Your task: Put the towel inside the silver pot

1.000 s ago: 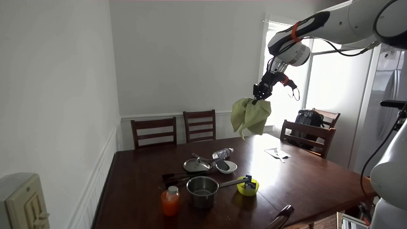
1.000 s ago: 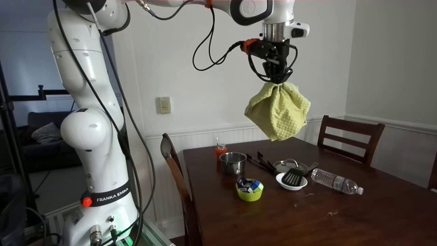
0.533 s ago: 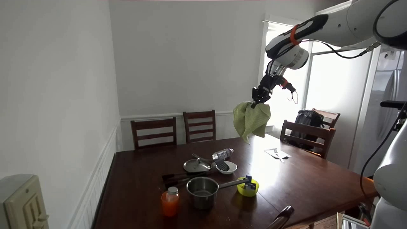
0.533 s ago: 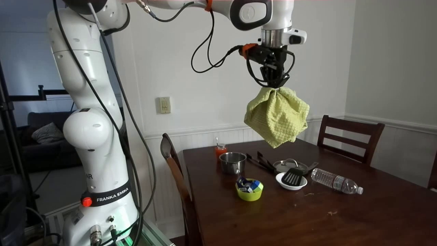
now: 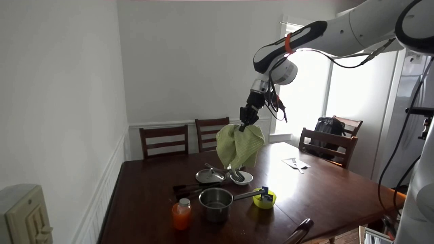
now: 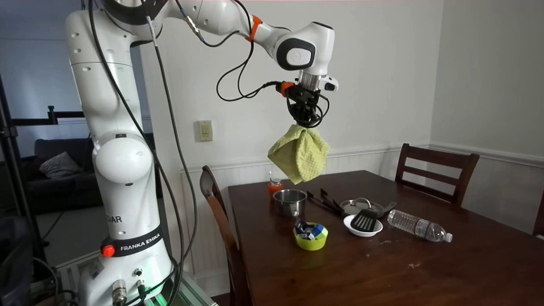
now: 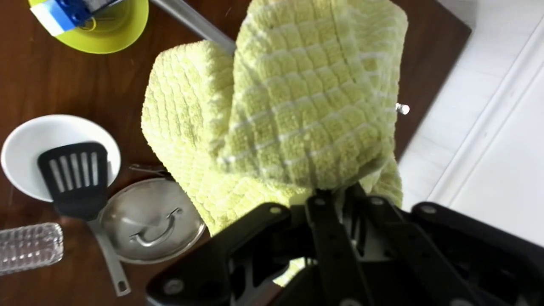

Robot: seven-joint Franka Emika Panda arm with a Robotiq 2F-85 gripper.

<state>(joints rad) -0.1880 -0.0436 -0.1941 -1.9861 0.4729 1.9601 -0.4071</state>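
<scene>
A yellow-green towel (image 5: 239, 145) hangs bunched from my gripper (image 5: 241, 128) in the air above the table. My gripper is shut on the top of the towel; the towel (image 7: 306, 93) fills the middle of the wrist view and hides the fingertips. The silver pot (image 5: 217, 214) stands upright on the table, open at the top, its long handle pointing toward the yellow bowl. In an exterior view the pot (image 6: 290, 205) is below and slightly left of the towel (image 6: 299, 155). In the wrist view only the pot handle (image 7: 195, 21) shows; the towel hides the pot's body.
An orange cup (image 5: 181, 218) holding a jar stands beside the pot. A yellow bowl (image 6: 311, 243) with packets is near the handle. A lid (image 5: 206, 177), black-handled utensils (image 5: 190, 188), a white bowl (image 6: 361, 231) with a slotted spatula (image 7: 78, 178) and a bottle (image 6: 418, 226) lie beyond.
The arm has carried the towel lower and to the left in both exterior views, toward the pot. The towel stays in the grip. The table items have not moved.
</scene>
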